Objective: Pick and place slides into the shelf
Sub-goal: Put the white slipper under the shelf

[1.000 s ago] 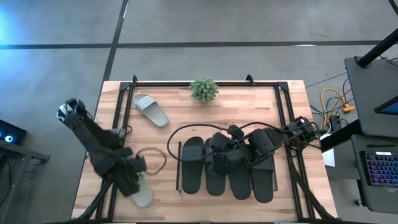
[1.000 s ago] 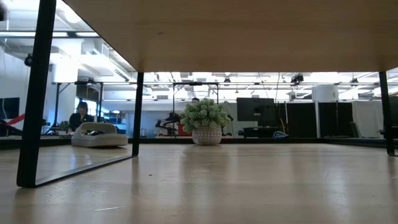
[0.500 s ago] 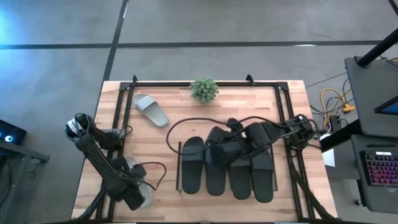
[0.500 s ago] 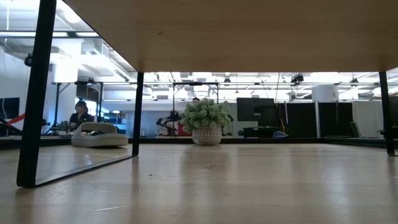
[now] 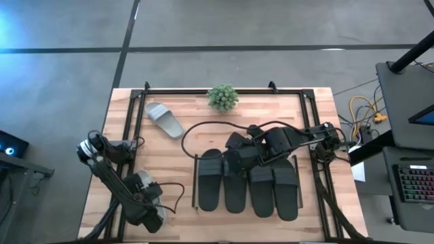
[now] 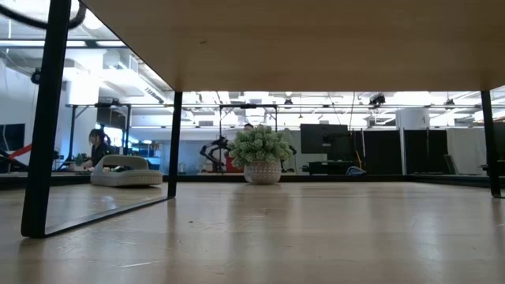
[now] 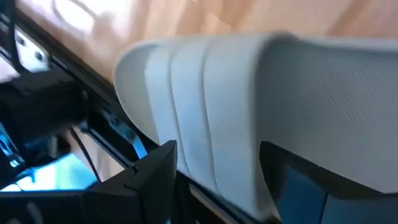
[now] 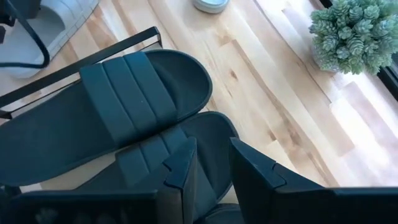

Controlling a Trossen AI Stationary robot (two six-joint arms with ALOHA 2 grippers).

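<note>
A light grey slide (image 7: 249, 93) lies near the table's near left corner, mostly hidden under my left gripper (image 5: 144, 207) in the high view. That gripper is open and slants down, one finger (image 7: 155, 177) on each side of the slide's wide strap. A second grey slide (image 5: 163, 119) rests sole down at the far left. Several black slides (image 5: 247, 186) lie side by side on the shelf (image 5: 196, 183). My right gripper (image 5: 239, 157) hovers above their far ends, fingers a little apart with nothing between them. My left gripper has its fingers on the two sides of the grey slide's strap (image 7: 205, 124), coming from above and slanting down, across the slide. I cannot tell whether the fingers touch the strap. The slide lies flat on the table.
A small potted plant (image 5: 222, 97) stands at the far edge, middle. Black cables loop over the table near the shelf (image 5: 203, 127) and beside the left arm (image 5: 175, 193). Black frame rails (image 5: 129, 115) run along the table's sides. A person (image 6: 99, 146) sits in the room beyond.
My left gripper has sunk and gone toward the table's near edge, tipping more steeply down over the near grey slide, which now lies mostly under it. My right gripper has drifted slightly toward the far edge above the black slides. No slide has moved.
</note>
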